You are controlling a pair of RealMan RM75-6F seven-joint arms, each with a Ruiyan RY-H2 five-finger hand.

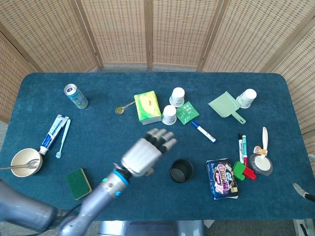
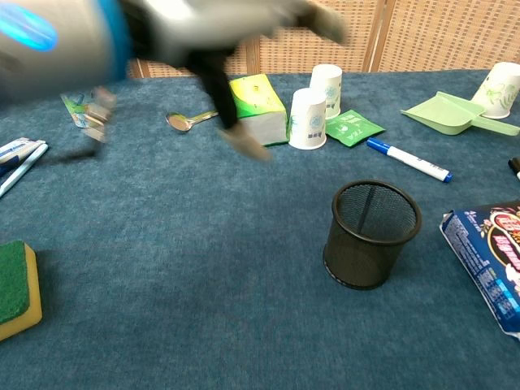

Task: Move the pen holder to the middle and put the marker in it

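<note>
Left robot hand (image 1: 146,153) spread (empty) beside pen holder (image 1: 181,170).

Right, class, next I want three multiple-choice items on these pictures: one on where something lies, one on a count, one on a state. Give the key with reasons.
1. Where does the blue-capped marker lie?
A. inside the mesh pen holder
B. on the cloth, between the green packet and the pen holder
C. on the yellow-edged sponge

2. How many white paper cups stand on the table?
A. one
B. three
C. five

3. What is the left hand doing?
A. holding nothing, fingers apart
B. gripping the pen holder's rim
C. pinching the marker

Key: 1 B, since the marker rests on the cloth beyond the mesh pen holder and near the green packet. 2 B, two cups by the tissue box and one by the dustpan. 3 A, the hand hangs clear of the holder with nothing in it.
</note>
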